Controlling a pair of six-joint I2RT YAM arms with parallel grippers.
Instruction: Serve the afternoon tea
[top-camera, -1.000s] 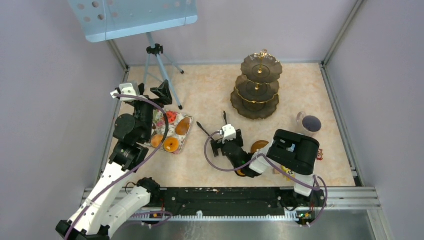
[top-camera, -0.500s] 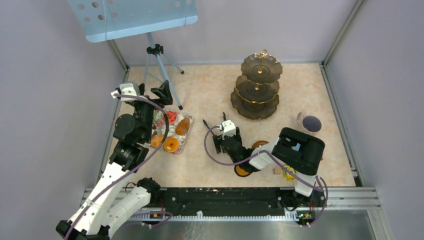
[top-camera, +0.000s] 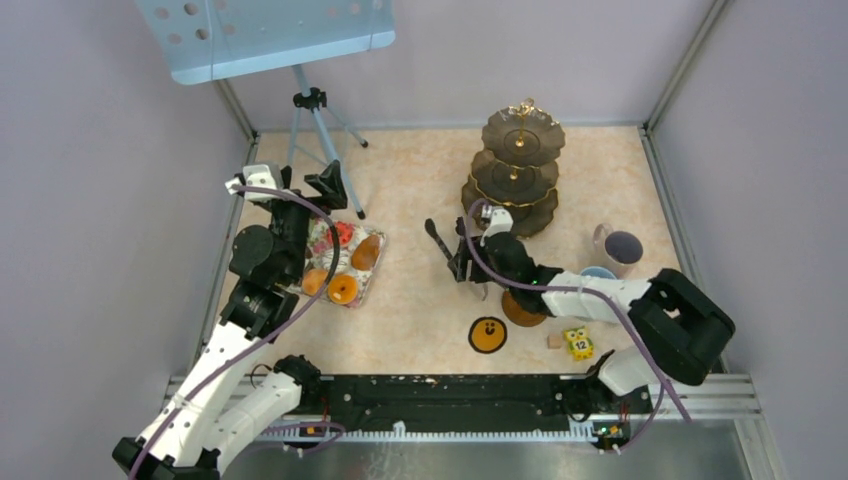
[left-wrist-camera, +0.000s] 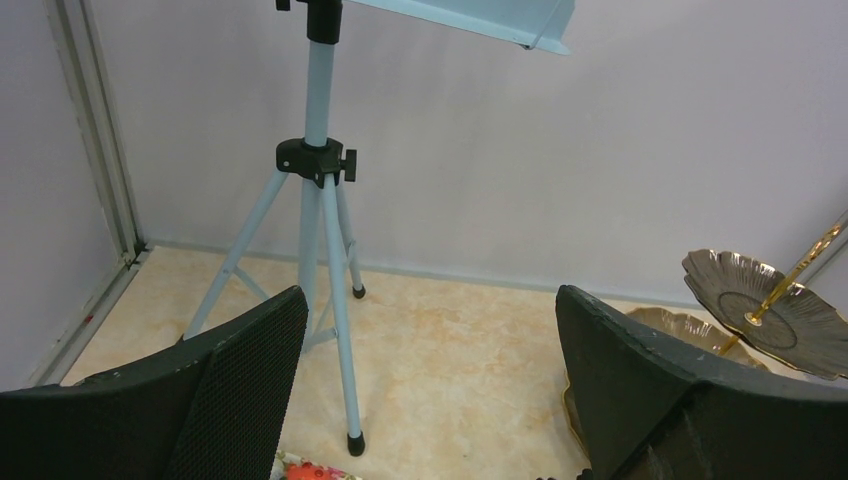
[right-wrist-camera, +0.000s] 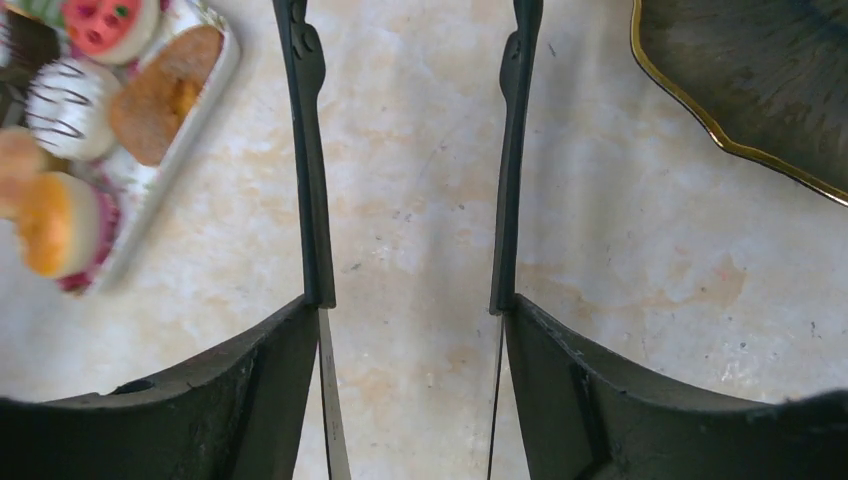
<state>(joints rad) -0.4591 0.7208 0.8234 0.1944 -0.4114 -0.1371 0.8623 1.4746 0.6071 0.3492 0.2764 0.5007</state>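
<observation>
Over on the left, the pale blue music stand (top-camera: 265, 30) is standing on its tripod at the far corner. Just beside it, the left gripper (left-wrist-camera: 428, 320) is hanging with its fingers spread wide and nothing between them, looking out towards the back wall. Right under that arm, at its six o'clock, the flowered tray (top-camera: 377, 265) is sitting on the table with the toy pastries (top-camera: 343, 289) on it. Its long axis is running roughly near to far, tipped a little towards one o'clock. Moving right, the right gripper (right-wrist-camera: 408, 40) is reaching out over bare tabletop, its jaws parted and gripping a pair of dark tongs. From it, the tray is lying at about nine o'clock, and the dark three-tier stand (top-camera: 513, 175) with its gold trim is sitting near, at about one o'clock. So this hand is hovering between the food and the place I'd guess it is meant for. Towards the near edge an orange smiley round (top-camera: 487, 334) is lying alone, and the brown saucer (top-camera: 522, 308) is peeking out from under the right forearm. Further right, the light blue cup (top-camera: 598, 273) is half hidden by the arm, the grey mug (top-camera: 620, 245) is standing at its one o'clock, and the yellow owl block (top-camera: 577, 343) is sitting near the front.
</observation>
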